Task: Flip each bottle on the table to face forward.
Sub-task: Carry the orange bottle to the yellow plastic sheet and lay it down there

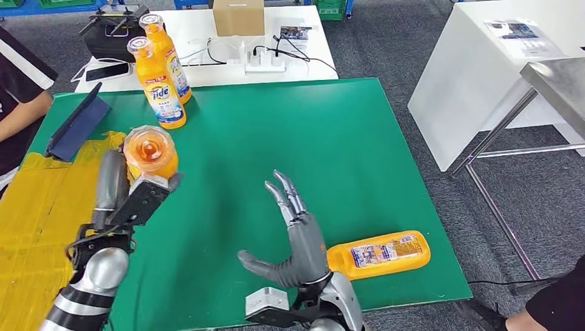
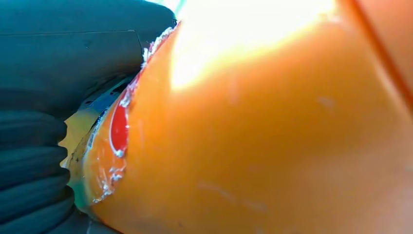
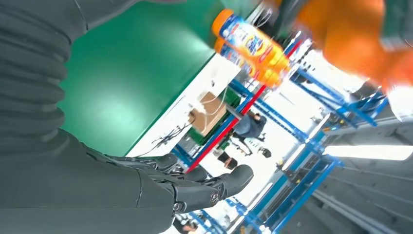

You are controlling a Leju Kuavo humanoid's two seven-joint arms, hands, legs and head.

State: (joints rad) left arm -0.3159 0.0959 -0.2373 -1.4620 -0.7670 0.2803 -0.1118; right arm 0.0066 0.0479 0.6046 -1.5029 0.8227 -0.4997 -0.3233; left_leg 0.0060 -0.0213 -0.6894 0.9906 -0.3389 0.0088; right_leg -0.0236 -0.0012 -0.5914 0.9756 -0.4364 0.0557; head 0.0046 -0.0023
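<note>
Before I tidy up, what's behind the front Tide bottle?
A second orange bottle stands right behind the front Tide bottle; its lower part is hidden. Further back, a white table.

An orange plastic detergent bottle (image 1: 150, 152) sits tilted in the left hand (image 1: 141, 200), cap toward the camera. Two matching labelled bottles (image 1: 162, 72) stand upright just beyond it. Another orange bottle (image 1: 379, 254) lies flat, label up, just beside the right hand (image 1: 296, 238).

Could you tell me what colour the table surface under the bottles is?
The table surface is green; the head view shows it best.
</note>
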